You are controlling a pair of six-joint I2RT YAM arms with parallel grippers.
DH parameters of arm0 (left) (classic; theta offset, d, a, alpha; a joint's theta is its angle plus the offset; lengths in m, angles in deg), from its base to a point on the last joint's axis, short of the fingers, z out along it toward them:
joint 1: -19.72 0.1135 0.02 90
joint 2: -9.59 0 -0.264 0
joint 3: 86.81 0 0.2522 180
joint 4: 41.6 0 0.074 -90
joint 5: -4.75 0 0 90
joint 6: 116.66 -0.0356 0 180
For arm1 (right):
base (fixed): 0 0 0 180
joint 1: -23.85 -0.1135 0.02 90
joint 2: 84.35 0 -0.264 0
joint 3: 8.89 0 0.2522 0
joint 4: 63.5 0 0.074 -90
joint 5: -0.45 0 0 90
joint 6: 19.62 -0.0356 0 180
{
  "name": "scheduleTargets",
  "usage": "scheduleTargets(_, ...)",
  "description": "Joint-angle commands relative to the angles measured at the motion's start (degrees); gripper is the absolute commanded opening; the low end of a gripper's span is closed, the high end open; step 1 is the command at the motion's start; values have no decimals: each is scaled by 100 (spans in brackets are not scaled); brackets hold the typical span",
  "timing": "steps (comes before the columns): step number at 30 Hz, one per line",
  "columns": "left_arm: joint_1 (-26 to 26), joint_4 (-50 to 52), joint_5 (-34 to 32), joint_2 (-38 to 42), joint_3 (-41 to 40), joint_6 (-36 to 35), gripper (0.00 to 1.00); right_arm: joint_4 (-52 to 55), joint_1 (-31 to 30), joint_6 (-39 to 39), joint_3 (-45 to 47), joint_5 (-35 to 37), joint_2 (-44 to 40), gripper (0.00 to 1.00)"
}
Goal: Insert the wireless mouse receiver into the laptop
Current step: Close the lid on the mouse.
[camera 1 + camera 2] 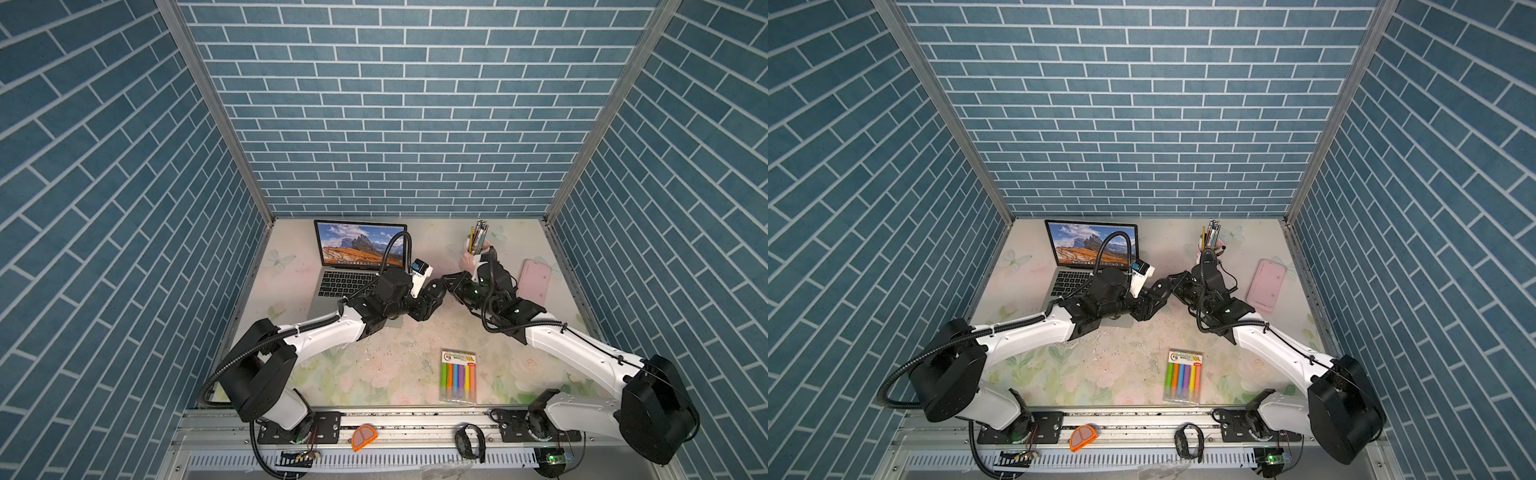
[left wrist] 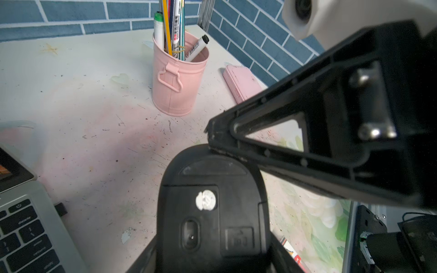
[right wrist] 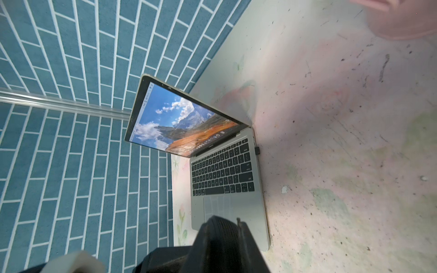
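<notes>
The laptop (image 1: 328,305) (image 3: 227,170) stands open at the back left, its screen showing a mountain landscape. The wireless mouse receiver (image 3: 257,150) (image 2: 60,209) is a tiny black stub sticking out of the laptop's right edge near the hinge. My left arm hides it in both top views. My left gripper (image 2: 212,251) (image 1: 428,297) is shut on a black mouse (image 2: 212,212), held above the table with its underside toward the left wrist camera. My right gripper (image 1: 451,282) (image 3: 227,236) meets the mouse's far tip, one finger (image 2: 283,132) lying against it. Its jaw state does not show.
A pink pen cup (image 1: 471,257) (image 2: 177,78) stands behind my right gripper. A pink slab (image 1: 535,280) lies at the right wall. A pack of highlighters (image 1: 457,376) lies near the front edge. An orange piece (image 1: 364,437) and a black strap (image 1: 469,442) rest on the front rail.
</notes>
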Motion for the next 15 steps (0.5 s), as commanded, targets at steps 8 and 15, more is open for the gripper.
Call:
scheduleTargets(8, -25, -1431, 32, 81, 93, 3, 0, 1216, -247, 162, -346, -369, -382, 60)
scheduleTargets(15, -28, -1384, 4, 154, -78, -34, 0, 1277, 184, 9, -509, -433, -845, 66)
